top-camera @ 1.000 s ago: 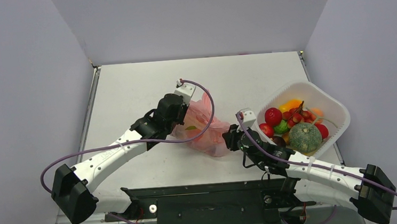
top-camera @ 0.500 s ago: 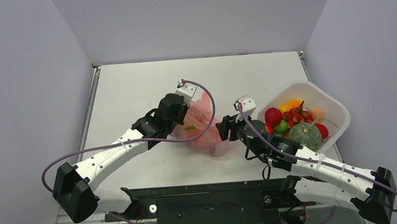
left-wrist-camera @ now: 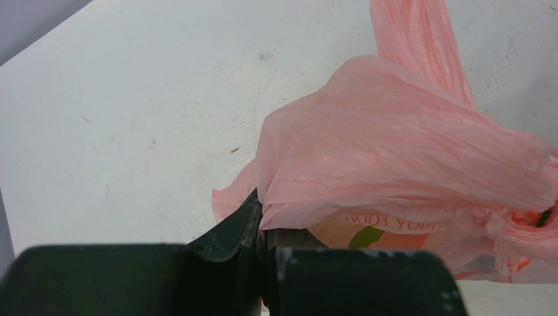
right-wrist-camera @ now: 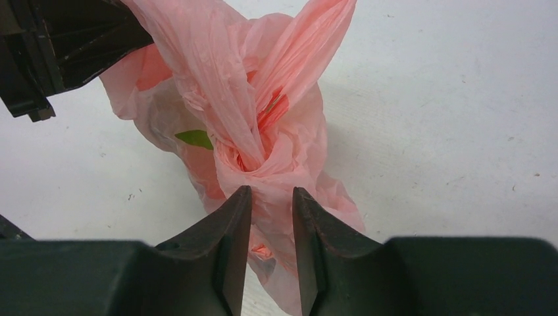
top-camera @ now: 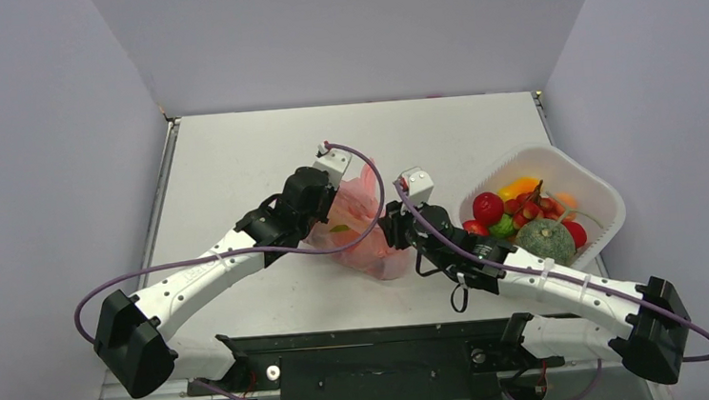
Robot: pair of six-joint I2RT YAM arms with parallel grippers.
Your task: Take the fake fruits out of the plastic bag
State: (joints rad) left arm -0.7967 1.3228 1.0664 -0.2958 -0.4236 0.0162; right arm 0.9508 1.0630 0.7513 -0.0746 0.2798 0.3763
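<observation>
I log 2 pincers: left pincer [left-wrist-camera: 263, 220] clamped on plastic bag [left-wrist-camera: 395, 151]; right pincer [right-wrist-camera: 272, 196] narrowly parted, astride its fold.

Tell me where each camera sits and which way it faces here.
Top external: above and behind the bases, looking down on the table; both arms, plastic bag and basket show.
Left wrist: on the left arm, facing the bag's side; left gripper shut on it.
Right wrist: on the right arm, facing the bag's gathered top; right gripper open, plastic between fingertips.
Shared: both wrist views show the bag.
</observation>
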